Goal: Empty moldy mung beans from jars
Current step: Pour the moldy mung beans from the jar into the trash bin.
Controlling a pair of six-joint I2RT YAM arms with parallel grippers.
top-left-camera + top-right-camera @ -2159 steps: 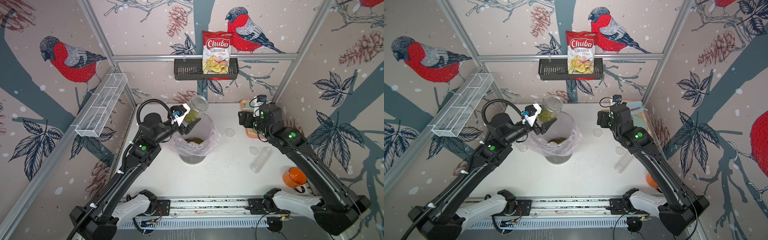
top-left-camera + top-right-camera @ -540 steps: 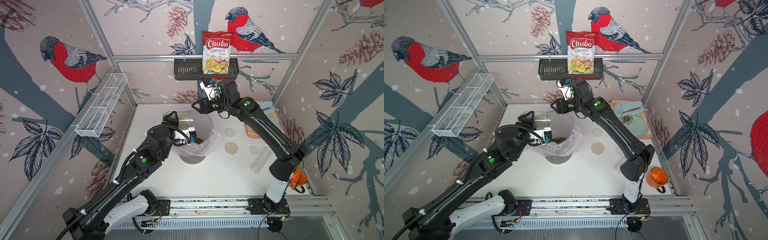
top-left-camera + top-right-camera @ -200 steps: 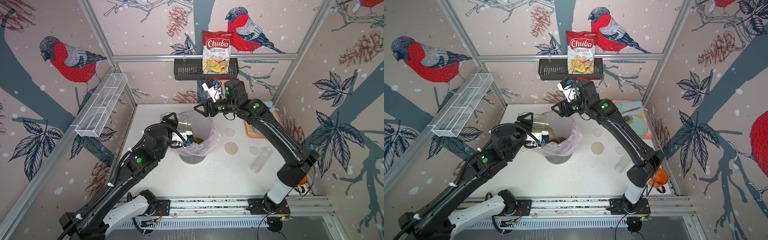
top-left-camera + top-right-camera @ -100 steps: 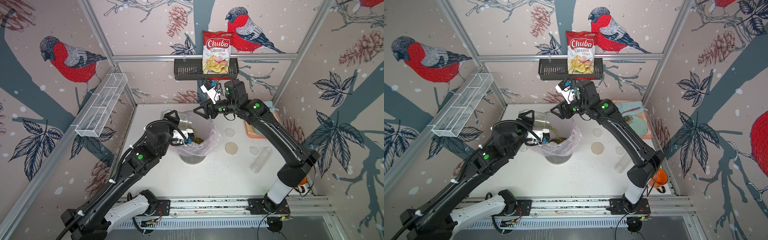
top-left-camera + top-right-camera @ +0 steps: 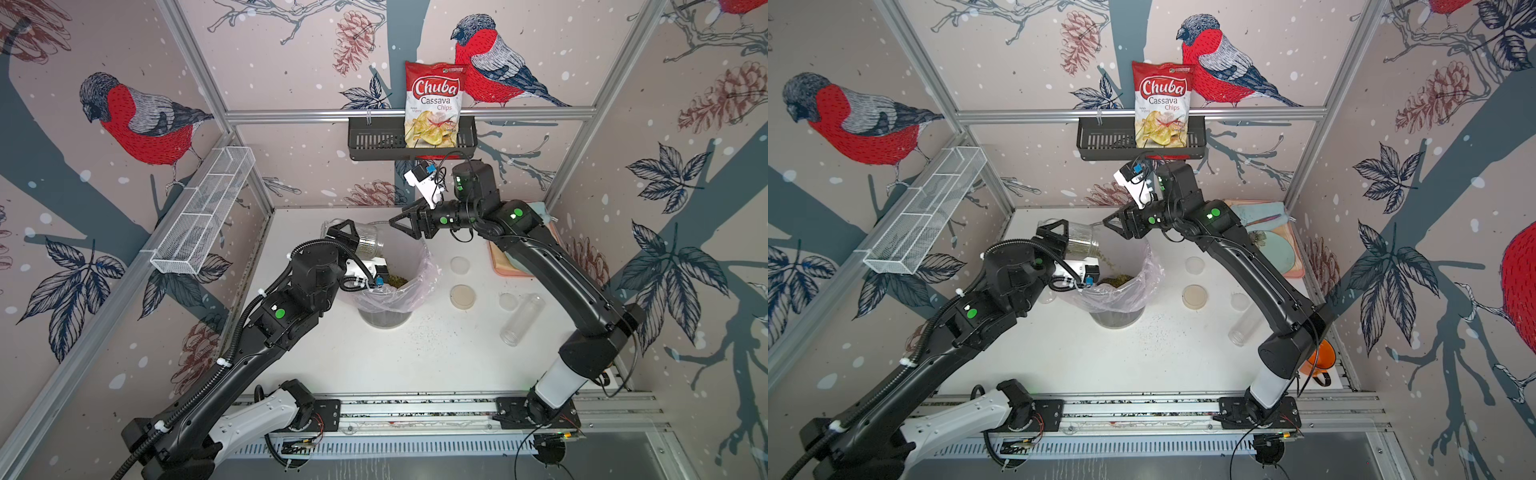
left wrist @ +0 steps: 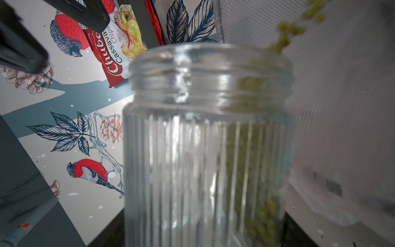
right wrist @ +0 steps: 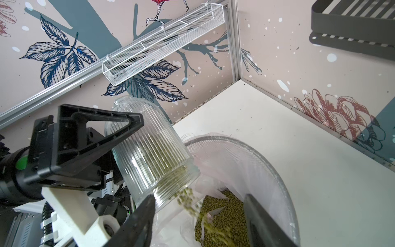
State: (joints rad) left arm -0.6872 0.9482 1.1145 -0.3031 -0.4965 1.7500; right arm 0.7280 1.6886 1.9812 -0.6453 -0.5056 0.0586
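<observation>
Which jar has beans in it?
The ribbed jar in the left end effector, tipped over the bin; the tube lying on the table looks empty.

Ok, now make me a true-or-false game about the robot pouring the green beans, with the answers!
1. The left gripper holds the ribbed jar tipped over the bin. True.
2. The ribbed jar is empty. False: mung beans lie inside it and pour from its mouth.
3. The right gripper grips a lid. False: its jaws are open and hold nothing.
4. The clear tube lies on its side on the table. True.
5. The chips bag lies on the table. False: it stands in the black basket on the wall.
</observation>
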